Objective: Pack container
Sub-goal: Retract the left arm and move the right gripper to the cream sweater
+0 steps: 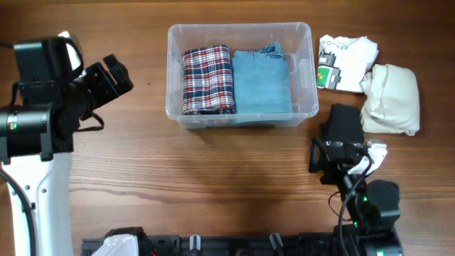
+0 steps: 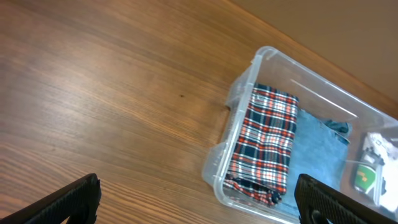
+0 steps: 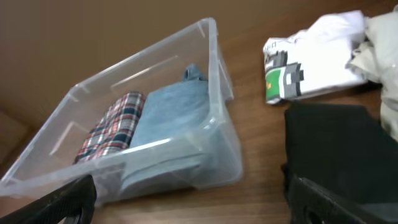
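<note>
The clear container point(image 1: 240, 27) stands at the back centre. It holds a folded plaid garment point(image 1: 207, 80) on the left and a folded blue denim garment point(image 1: 261, 82) on the right. My left gripper point(image 1: 116, 77) is open and empty above the table, left of the container point(image 2: 239, 87). My right gripper point(image 1: 341, 146) is open and empty, well above the table, over a black folded garment point(image 1: 346, 122) right of the container point(image 3: 211, 37). The black garment point(image 3: 339, 140) lies under my right finger in the right wrist view.
A white printed t-shirt point(image 1: 346, 60) and a cream folded garment point(image 1: 392, 98) lie on the table right of the container. The t-shirt also shows in the right wrist view point(image 3: 311, 59). A black rail point(image 1: 234, 245) runs along the front edge.
</note>
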